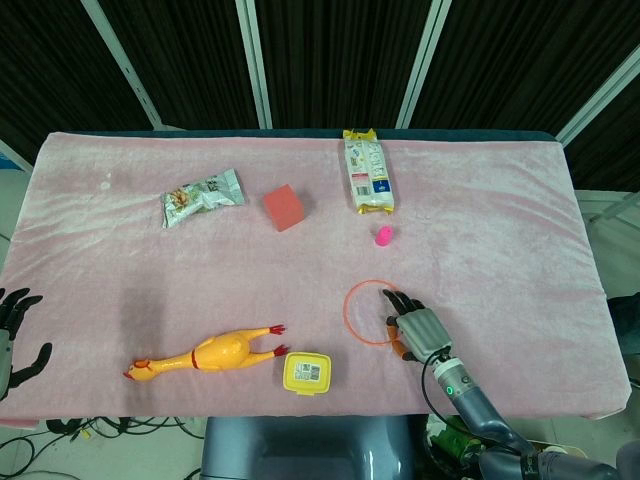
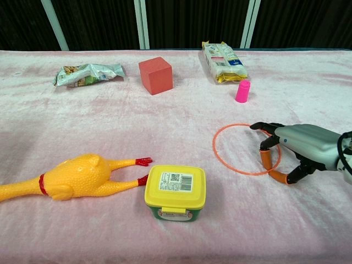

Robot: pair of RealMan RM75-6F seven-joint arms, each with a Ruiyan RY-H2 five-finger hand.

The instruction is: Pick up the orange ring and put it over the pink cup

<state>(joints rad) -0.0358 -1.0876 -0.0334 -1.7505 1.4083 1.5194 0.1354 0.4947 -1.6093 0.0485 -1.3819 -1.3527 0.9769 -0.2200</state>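
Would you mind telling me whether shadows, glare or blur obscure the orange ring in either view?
Head view: even light, the orange ring thin but sharp beside the right hand. Chest view: ring crisp, no glare, only a soft shadow under the hand's fingers.

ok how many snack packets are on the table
2. A crumpled snack bag lies at the far left, left of the red cube. A yellow-edged packet lies at the far middle, behind the pink cup.

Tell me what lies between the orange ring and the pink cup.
Only bare pink cloth between the orange ring and pink cup, clear in the chest view.
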